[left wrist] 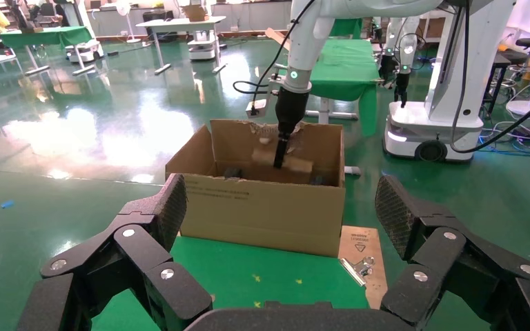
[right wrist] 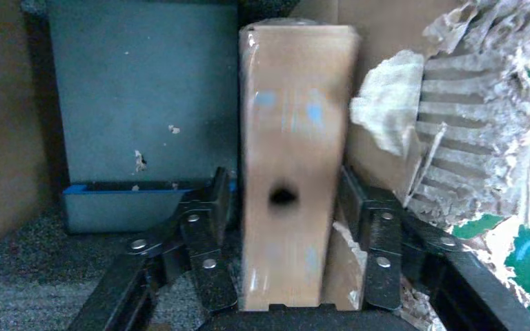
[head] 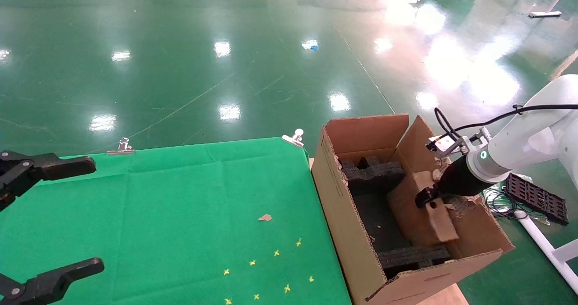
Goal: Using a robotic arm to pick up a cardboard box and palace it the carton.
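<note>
The white robotic arm (head: 519, 147) reaches down into the large brown carton (head: 343, 214) at the right of the table. My right gripper (head: 426, 199) is opening around the slim taped cardboard box (head: 420, 219), which leans tilted inside the carton between black foam blocks (head: 372, 172). In the right wrist view the box (right wrist: 290, 138), with its round hole, stands between the black fingers (right wrist: 210, 207). In the left wrist view the arm (left wrist: 303, 41) and carton (left wrist: 262, 207) show ahead. My left gripper (head: 97, 214) is open and empty over the table's left edge.
A green cloth (head: 180, 196) covers the table, held by metal clips (head: 120, 146) (head: 294, 137). Small yellow marks and a brown scrap (head: 265, 217) lie on it. The carton's flaps are torn (right wrist: 469, 138). A black tray (head: 535, 196) and cables lie on the floor at the right.
</note>
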{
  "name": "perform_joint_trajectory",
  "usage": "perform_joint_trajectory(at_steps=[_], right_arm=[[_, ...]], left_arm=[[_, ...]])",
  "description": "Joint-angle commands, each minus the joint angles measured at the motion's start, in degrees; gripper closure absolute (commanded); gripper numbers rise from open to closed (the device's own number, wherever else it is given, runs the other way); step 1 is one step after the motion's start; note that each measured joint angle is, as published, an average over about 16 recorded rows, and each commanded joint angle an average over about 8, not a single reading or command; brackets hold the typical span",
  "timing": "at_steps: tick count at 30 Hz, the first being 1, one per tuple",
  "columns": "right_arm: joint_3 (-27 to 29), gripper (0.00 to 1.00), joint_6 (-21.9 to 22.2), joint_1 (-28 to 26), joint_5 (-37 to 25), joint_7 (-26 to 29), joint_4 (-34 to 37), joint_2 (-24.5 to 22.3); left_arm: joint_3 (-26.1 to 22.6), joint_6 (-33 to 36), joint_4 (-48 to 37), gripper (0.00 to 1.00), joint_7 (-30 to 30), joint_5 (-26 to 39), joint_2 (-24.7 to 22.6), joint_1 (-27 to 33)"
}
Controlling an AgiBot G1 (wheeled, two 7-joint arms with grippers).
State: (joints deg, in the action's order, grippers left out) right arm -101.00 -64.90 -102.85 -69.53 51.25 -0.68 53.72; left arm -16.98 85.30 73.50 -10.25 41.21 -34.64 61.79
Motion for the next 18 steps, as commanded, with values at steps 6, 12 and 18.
perform_joint_trajectory(at_steps=[6,12,18], right_arm=[[0.3,0.00,-0.7,-1.7,0.5,-0.9,-0.3,-0.1],[1.3,0.00,-2.1,-7.8,1.8,-3.8,-1.3,-1.0],[2.8,0.00,-3.9,-16.1,3.5,-8.2,-3.0,-2.5]], left_arm=[[0.0,0.0,0.0,0.00,0.0,0.0,0.0,0.0],[0.0,0.0,0.0,0.00,0.0,0.0,0.0,0.0],[-0.1,0.0,0.0,0.00,0.0,0.0,0.0,0.0]])
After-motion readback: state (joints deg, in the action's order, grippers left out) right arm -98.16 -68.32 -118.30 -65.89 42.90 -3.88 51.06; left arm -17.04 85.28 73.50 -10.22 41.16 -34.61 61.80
